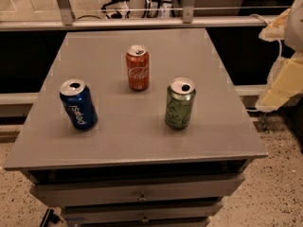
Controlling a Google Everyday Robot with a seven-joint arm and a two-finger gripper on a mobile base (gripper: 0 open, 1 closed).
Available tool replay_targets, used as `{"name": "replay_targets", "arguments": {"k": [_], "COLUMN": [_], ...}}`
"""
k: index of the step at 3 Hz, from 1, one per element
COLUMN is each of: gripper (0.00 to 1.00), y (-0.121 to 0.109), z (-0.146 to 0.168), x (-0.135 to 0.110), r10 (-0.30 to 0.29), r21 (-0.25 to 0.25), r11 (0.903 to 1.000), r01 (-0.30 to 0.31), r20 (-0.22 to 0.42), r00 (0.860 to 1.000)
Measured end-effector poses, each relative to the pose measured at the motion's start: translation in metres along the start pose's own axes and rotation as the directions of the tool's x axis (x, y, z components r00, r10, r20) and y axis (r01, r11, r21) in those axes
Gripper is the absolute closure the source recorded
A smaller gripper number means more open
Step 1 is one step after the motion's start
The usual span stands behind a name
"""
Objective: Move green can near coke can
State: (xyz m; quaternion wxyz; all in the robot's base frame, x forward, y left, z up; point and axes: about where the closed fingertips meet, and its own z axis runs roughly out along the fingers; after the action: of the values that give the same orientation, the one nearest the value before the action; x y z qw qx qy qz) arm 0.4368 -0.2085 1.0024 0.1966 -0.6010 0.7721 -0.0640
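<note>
Green can (180, 104) stands upright near the table's (142, 145) right edge, open surface between it and the Coca-Cola coke can (138, 68) mid-table; Pepsi can (78, 105) near left edge; gripper (284, 74) beyond right edge, grip I cannot tell.

Upright green can (180, 104), near upright coke can (138, 68), gripper (282, 85) far right

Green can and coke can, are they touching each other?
Apart. The camera view shows bare table between the green can and the coke can. The gripper is off to the right, beyond the table's edge, away from both.
</note>
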Motion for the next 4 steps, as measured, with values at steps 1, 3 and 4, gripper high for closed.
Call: {"name": "replay_targets", "arguments": {"k": [1,3,4], "gripper": [0.41,0.88,0.85], "y": [-0.0002,-0.0004,-0.0005], "z": [-0.0018,-0.0056,-0.0087], "x": [-0.0011,-0.0035,-0.005], "r10": [-0.001,-0.005,-0.007], "r21": [0.006,0.019,0.027], "r11": [1.0,0.9998,0.9996], "r01": [0.001,0.005,0.007], "r20": [0.002,0.005,0.007], "r00": [1.0,1.0,1.0]}}
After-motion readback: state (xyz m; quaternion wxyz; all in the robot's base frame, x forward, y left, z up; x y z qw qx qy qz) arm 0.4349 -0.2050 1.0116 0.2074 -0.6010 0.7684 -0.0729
